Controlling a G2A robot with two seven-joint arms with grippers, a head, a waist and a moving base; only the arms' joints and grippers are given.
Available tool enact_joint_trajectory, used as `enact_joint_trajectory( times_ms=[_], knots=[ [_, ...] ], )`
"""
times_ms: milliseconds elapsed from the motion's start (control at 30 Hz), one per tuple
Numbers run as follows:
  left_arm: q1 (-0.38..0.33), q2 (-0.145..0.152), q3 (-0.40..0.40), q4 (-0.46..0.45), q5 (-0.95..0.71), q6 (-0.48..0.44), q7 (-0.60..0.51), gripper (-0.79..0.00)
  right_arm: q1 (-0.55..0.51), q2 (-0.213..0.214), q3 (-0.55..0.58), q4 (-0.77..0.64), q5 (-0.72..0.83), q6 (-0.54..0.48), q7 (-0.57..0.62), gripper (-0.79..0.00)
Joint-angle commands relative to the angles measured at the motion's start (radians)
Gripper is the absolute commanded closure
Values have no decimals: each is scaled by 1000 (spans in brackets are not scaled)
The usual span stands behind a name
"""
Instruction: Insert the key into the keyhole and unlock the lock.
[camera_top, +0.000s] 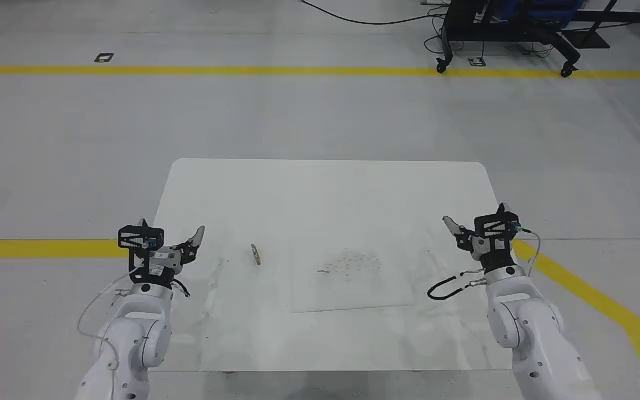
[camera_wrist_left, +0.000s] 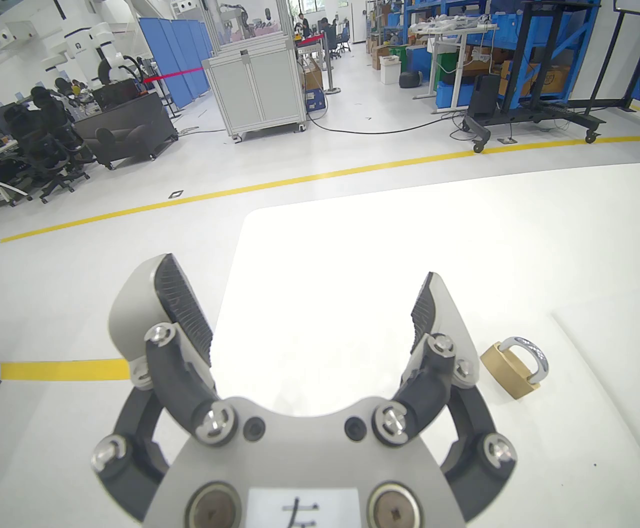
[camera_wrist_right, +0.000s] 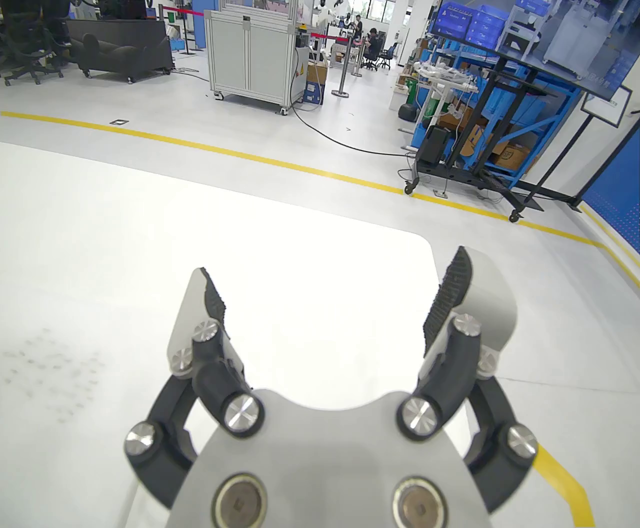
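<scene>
Clearly, left wrist view resolves brass padlock (camera_wrist_left: 515, 367) beside spread left claw (camera_wrist_left: 300, 272); right claw (camera_wrist_right: 330, 262) likewise spread, empty.

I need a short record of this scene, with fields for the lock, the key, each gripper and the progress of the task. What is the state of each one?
lock: brass padlock lying on the white table, shackle appears shut, just outside the thin mat
key: small dark mark on the mat may be it; too small to tell
left gripper: open, empty, apart from the padlock
right gripper: open, empty
progress: nothing grasped yet
</scene>
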Motion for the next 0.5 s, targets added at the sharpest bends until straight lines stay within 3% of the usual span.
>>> enact_joint_trajectory(
  times_ms=[0, 333, 467],
  knots=[
    [0, 0, 0, 0, 0, 0, 0, -784, 0, 0, 0, 0, 0, 0, 0, -785],
    [0, 0, 0, 0, 0, 0, 0, -785, 196, -16, -242, 97, 34, -291, 104, -785],
    [0, 0, 0, 0, 0, 0, 0, -785, 210, -18, -252, 106, 47, -302, 122, -785]
  ],
)
